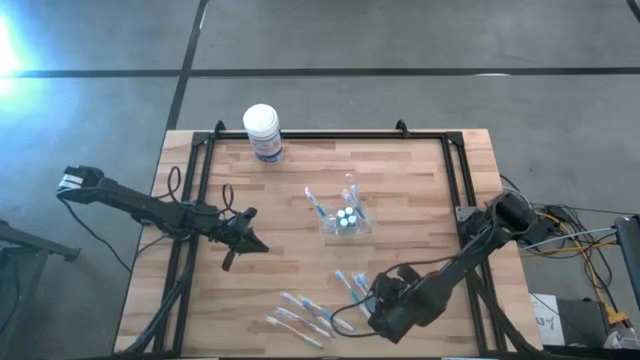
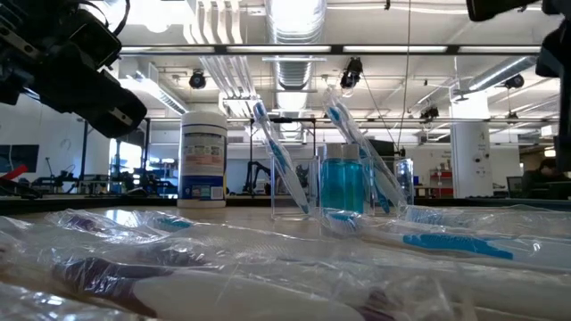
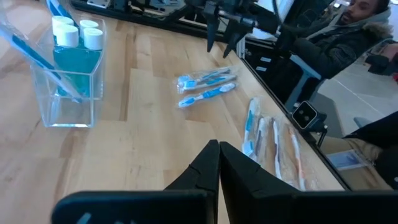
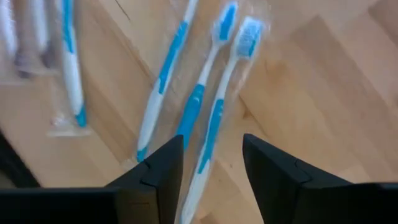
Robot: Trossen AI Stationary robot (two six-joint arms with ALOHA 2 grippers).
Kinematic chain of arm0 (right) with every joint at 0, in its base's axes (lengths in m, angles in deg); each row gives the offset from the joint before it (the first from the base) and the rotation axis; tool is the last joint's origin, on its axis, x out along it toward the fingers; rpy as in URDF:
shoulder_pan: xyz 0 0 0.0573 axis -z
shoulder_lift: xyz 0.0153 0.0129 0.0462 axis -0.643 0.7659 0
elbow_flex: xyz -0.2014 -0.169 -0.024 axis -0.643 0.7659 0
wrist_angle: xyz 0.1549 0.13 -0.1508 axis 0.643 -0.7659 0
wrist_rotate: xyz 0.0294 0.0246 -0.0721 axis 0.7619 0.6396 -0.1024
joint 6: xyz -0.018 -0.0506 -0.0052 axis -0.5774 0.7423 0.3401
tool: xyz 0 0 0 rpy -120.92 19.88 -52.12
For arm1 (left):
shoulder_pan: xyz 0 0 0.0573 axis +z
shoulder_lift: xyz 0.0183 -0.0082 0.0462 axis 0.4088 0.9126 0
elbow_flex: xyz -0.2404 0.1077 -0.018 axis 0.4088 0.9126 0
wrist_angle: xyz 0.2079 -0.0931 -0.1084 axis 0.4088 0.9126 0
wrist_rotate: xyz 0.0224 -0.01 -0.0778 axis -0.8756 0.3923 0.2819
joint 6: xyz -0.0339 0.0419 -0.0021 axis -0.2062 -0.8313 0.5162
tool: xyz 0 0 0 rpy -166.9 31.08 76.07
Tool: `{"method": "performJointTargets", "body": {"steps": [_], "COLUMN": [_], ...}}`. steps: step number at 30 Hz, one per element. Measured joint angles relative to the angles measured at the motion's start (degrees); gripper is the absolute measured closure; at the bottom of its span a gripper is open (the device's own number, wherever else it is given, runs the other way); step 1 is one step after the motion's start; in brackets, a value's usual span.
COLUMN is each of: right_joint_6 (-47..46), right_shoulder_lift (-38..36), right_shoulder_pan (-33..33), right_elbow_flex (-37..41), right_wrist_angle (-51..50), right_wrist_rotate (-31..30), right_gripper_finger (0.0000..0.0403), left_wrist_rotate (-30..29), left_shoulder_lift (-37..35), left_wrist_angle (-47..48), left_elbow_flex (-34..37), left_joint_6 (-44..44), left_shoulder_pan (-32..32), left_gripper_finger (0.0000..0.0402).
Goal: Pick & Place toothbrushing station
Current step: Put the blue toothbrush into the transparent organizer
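**Clear holder waits mid-table as right gripper hangs over wrapped brushes**

While the toothbrushing station (image 1: 344, 216) stands just right of centre in the high view, the right gripper (image 1: 372, 296) hangs at lower right, its fingers parted around nothing, directly above a few wrapped toothbrushes (image 4: 205, 112). The left gripper (image 1: 262, 247), pinched closed and empty, hovers left of centre.

The station is a thin-walled transparent plastic box holding white-capped bottles of blue liquid (image 3: 74, 53) and slanting blue-and-white brushes. It looks rigid but light, smooth and likely slippery, and top-heavy with its contents; a tilt could spill them. A grip low across a side wall, kept upright, seems safest.

More wrapped brushes (image 1: 300, 315) lie bagged in crinkled film at lower centre. A white round tub (image 1: 262, 130) stands at the upper left of the wooden slat table (image 1: 420, 180).
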Motion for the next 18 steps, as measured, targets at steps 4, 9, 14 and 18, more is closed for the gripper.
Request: {"method": "performJointTargets", "body": {"steps": [4, 9, 14, 18], "right_joint_6": [-0.1, -0.3, -0.4, 0.1], "right_shoulder_lift": [1.4, 2.5, 5.1, 7.3], "right_shoulder_pan": [0.0, 0.0, 0.2, 0.5], "right_elbow_flex": [0.0, 0.2, 0.2, 0.3], "right_wrist_angle": [0.6, 1.0, 1.8, 2.1], "right_wrist_rotate": [1.7, 2.2, 4.1, 6.4], "right_gripper_finger": [0.0241, 0.0252, 0.0259, 0.0258], "left_wrist_rotate": [0.0, 0.0, 0.0, 0.0], "left_shoulder_lift": [0.0, 0.0, 0.0, 0.0], "left_wrist_angle": [0.0, 0.0, 0.0, 0.1], "left_elbow_flex": [0.0, 0.0, 0.0, 0.0], "left_joint_6": [-0.5, -1.2, -1.3, -1.3], "left_shoulder_pan": [0.0, 0.0, 0.0, 0.0], "left_gripper_finger": [0.0386, 0.0385, 0.0388, 0.0392]}}
